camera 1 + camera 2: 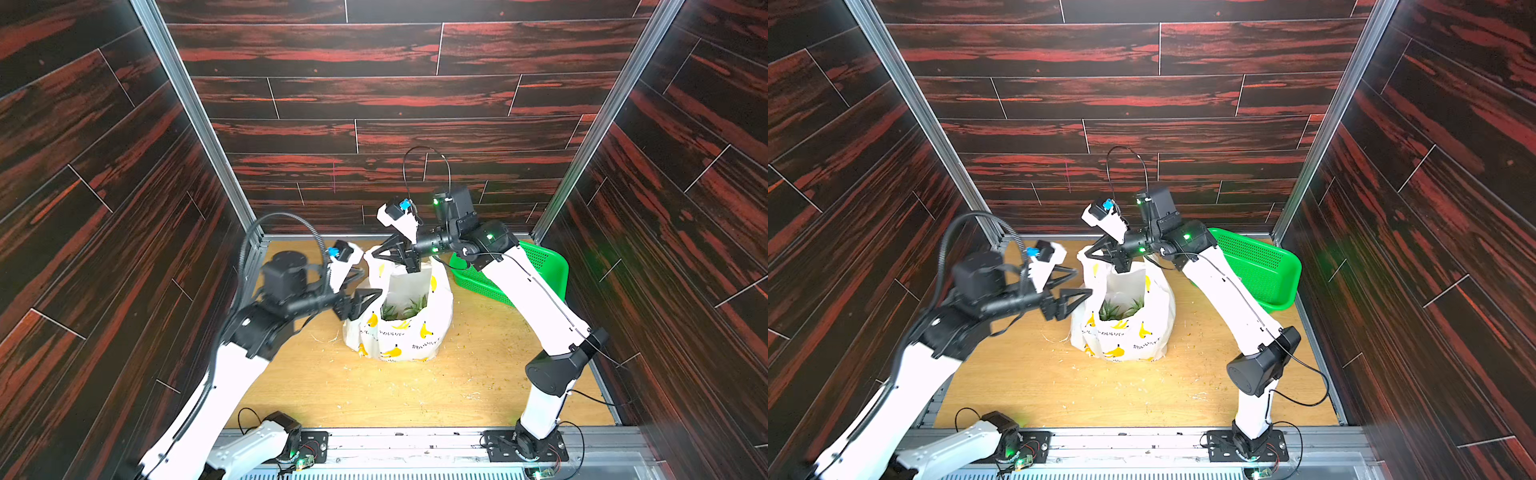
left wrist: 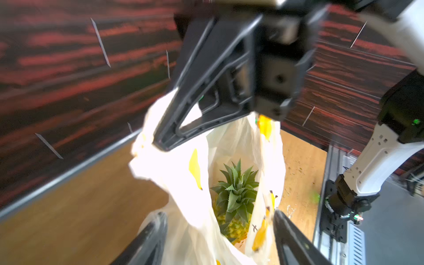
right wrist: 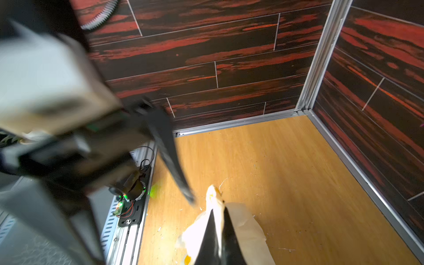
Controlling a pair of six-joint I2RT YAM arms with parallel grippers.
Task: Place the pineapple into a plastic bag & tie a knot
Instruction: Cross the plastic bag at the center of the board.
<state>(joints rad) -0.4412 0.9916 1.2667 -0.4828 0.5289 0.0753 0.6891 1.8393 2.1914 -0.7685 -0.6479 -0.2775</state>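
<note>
White plastic bag (image 3: pixel 247 229) is pinched in right gripper (image 3: pixel 219 210) jaws; left gripper (image 2: pixel 219 215) jaws stand spread.

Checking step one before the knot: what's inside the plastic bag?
The left wrist view shows a pineapple in the plastic bag: green crown up, some yellow body below it. The bag's walls hide the rest of the fruit and the bag's bottom.

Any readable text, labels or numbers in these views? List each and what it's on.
"かわいいバ…": black lettering printed on the plastic bag, seen twice on its front in both top views; the ending is lost in creases.
Small boards by the arm bases: any marking is too small to read.
No other text visible.
</note>
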